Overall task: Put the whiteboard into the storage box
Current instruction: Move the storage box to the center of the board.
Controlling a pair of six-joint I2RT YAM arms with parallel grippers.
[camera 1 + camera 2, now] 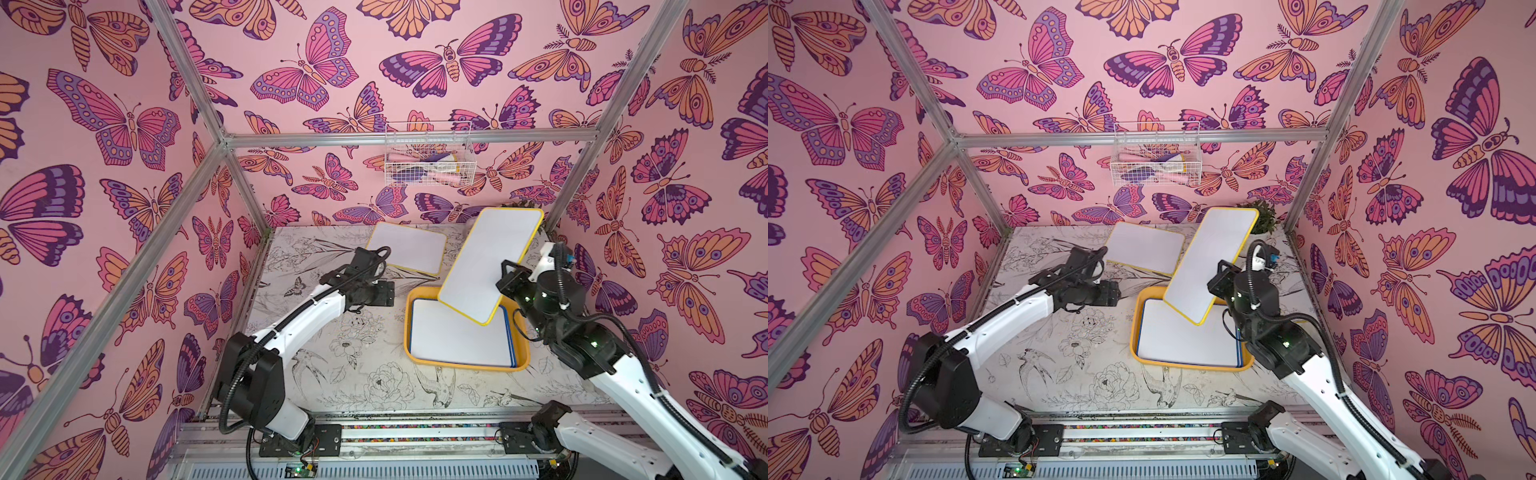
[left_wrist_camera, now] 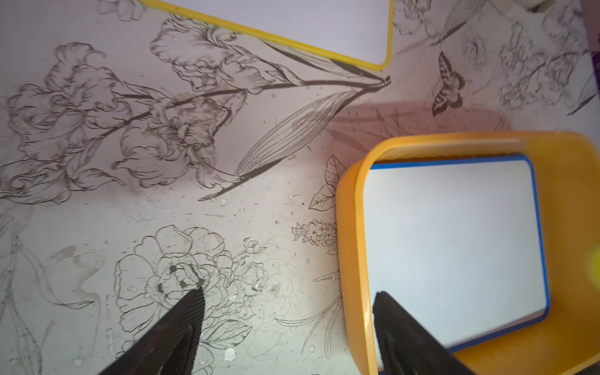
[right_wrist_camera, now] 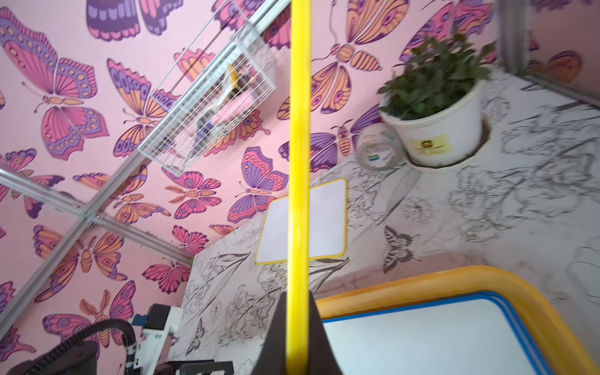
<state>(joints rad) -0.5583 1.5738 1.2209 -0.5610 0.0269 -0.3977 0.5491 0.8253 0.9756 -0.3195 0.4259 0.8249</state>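
Under right end effector (image 3: 298, 300), clamped on tilted yellow-edged whiteboard (image 1: 486, 266) long edge, storage box (image 1: 465, 365) holds blue-edged whiteboard (image 1: 457, 336). Left end effector (image 2: 289, 295) spread apart, beside box rim, over open tabletop (image 2: 97, 227).

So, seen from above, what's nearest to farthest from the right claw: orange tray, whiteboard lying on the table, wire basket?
1. Orange tray, just beneath it.
2. Whiteboard lying on the table, toward the back.
3. Wire basket, up on the back wall.
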